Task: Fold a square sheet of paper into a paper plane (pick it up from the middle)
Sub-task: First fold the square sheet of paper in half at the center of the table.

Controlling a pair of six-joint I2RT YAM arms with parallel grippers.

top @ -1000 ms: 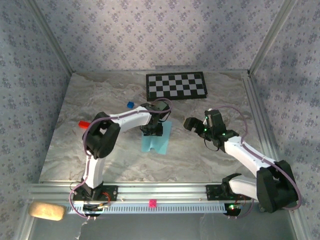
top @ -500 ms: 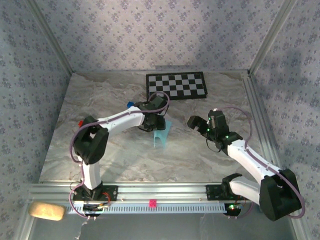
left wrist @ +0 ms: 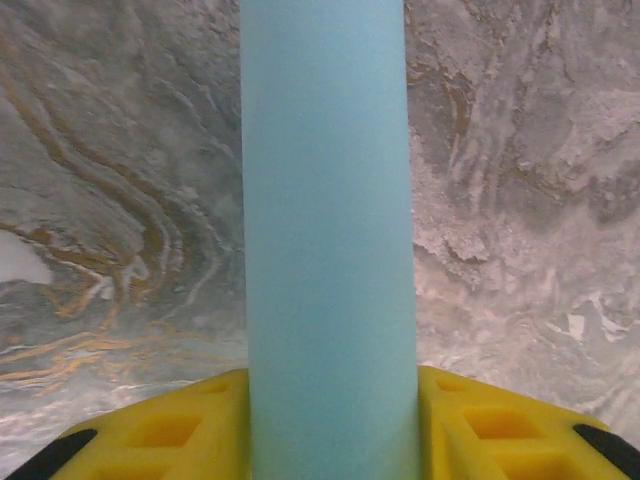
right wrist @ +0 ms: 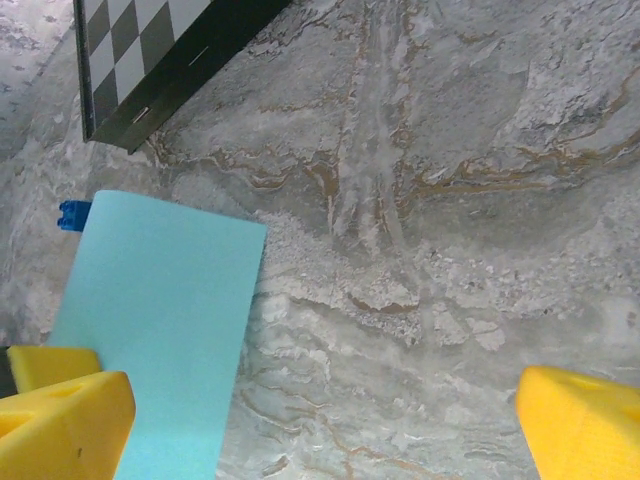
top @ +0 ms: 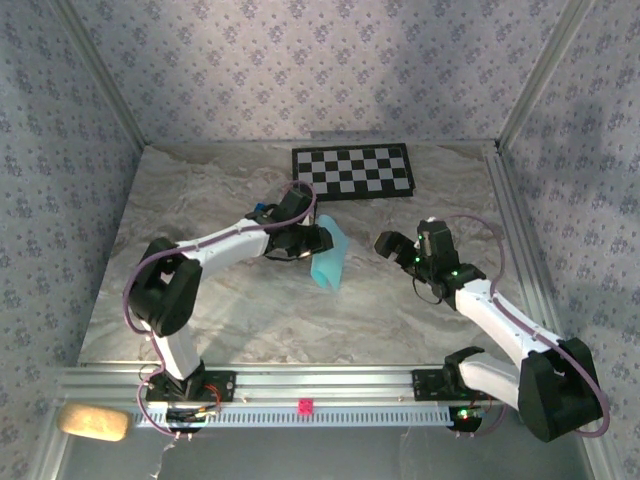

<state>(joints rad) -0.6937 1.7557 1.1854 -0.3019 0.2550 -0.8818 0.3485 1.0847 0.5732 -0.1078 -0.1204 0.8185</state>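
Marbled worktop [top: 200,290] enclosed by patterned walls. Near its centre the left gripper [top: 316,240] is clamped on the light-blue sheet [top: 330,262], which juts out past the fingers toward the right gripper [top: 386,244]. The right gripper's jaws stand wide apart, holding nothing. Checkerboard [top: 352,172] at the far edge; blue cube [top: 261,211] just beside the left arm.

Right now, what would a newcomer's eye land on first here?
The light-blue paper sheet, pinched in the left gripper at mid-table, stands out against the grey marble table. Next come the black-and-white checkerboard at the far edge and the right gripper, open just right of the sheet.
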